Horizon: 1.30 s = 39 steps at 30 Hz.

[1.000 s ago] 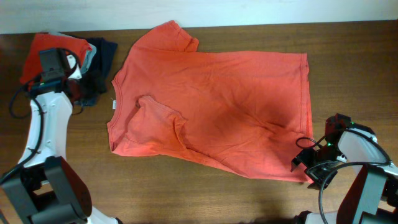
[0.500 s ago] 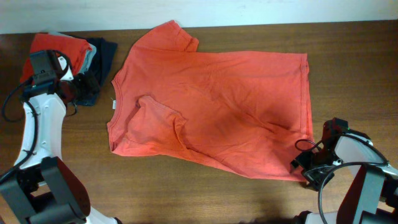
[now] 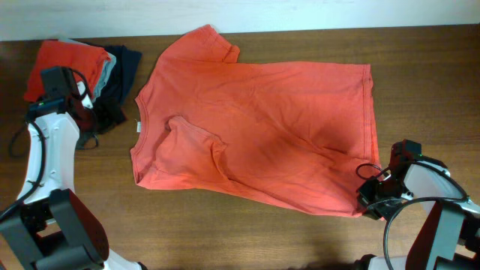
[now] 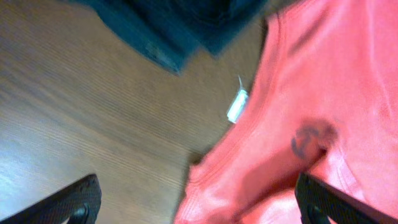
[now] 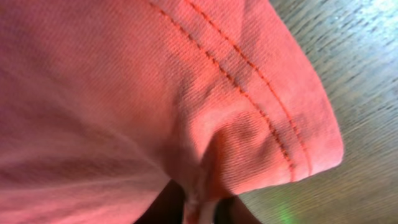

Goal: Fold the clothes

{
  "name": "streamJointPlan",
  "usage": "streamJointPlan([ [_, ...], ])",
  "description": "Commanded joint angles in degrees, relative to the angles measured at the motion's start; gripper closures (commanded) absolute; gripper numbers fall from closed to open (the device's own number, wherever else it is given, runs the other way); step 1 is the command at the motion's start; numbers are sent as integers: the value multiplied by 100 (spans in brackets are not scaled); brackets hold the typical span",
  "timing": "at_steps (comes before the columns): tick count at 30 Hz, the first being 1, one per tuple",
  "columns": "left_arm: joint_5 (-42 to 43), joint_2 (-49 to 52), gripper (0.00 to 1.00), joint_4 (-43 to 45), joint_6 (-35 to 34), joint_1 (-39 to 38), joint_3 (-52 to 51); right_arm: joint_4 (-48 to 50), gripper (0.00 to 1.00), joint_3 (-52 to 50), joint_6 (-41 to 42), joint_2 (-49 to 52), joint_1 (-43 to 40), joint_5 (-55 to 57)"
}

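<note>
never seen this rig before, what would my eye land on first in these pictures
A large orange-red T-shirt lies spread flat across the middle of the wooden table, one sleeve folded inward over its body. At the hem corner nearest the right arm, the right gripper pinches the cloth. The left gripper hangs wide open by the collar, beside a dark navy garment in the table's far corner.

Bare table point(image 3: 247, 240) was found open along the folded-sleeve side of the spread T-shirt point(image 3: 255, 127); beyond its collar, passage was blocked by piled garments point(image 3: 112, 64).
</note>
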Motion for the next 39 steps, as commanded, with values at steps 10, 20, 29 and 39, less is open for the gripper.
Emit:
streamJointPlan([
  [10, 1034, -63, 1, -2035, -240, -4, 55, 133, 96, -79, -35, 87, -24, 658],
  [20, 1027, -63, 25, -2800, -280, -28, -573, 256, 96, -79, -35, 87, -22, 638],
  [29, 1126, -63, 72, -1624, -787, -20, -1781, 299, 96, -79, -37, 87, -22, 612],
  [39, 1158, -63, 65, -463, -826, -20, -2529, 299, 96, -79, -35, 87, -22, 612],
])
